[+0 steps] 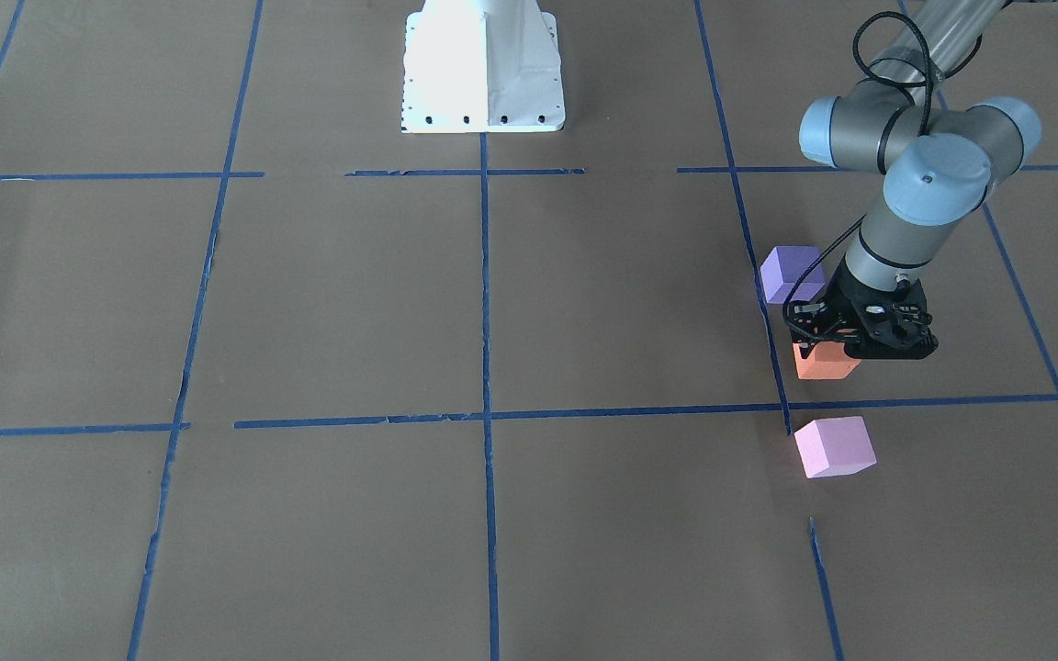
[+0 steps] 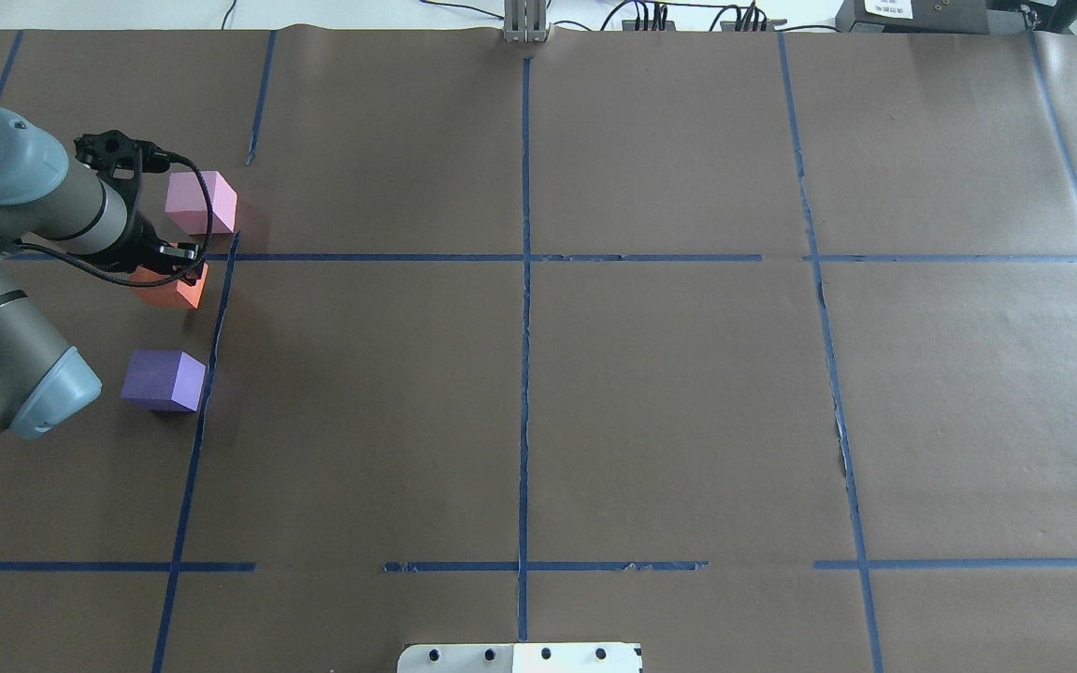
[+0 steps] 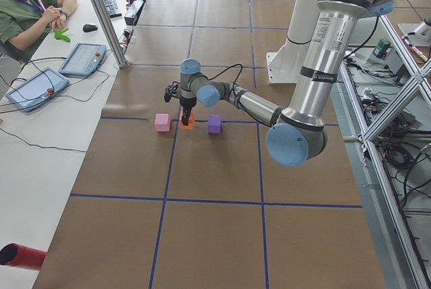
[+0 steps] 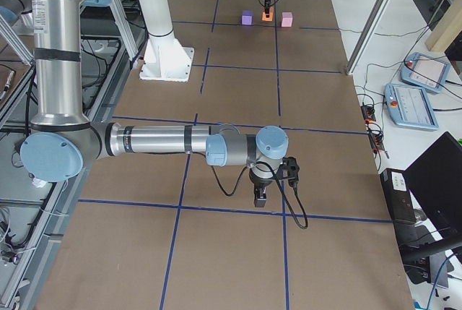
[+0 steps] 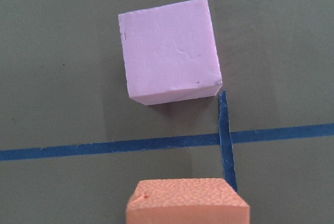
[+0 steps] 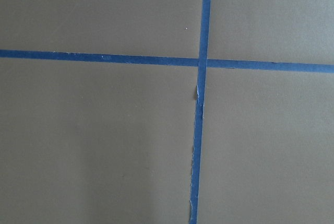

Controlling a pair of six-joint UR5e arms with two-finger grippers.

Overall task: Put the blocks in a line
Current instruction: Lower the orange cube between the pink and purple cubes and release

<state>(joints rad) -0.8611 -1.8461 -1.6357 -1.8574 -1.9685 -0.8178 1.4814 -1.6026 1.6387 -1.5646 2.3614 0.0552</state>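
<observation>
Three foam blocks stand in a rough row near a blue tape line at my left. The violet-purple block (image 1: 792,274) is nearest my base, the orange block (image 1: 823,366) is in the middle, and the light pink block (image 1: 834,447) is farthest. My left gripper (image 1: 827,347) points straight down over the orange block and seems shut on it, low at the paper. In the left wrist view the orange block (image 5: 188,203) fills the bottom edge and the pink block (image 5: 169,51) lies beyond a tape line. My right gripper (image 4: 260,198) hangs over bare paper; I cannot tell its state.
Brown paper with a grid of blue tape (image 2: 524,257) covers the table. The white robot base (image 1: 483,73) stands at the table's near edge. An operator (image 3: 27,6) sits at a side desk with tablets (image 3: 82,58).
</observation>
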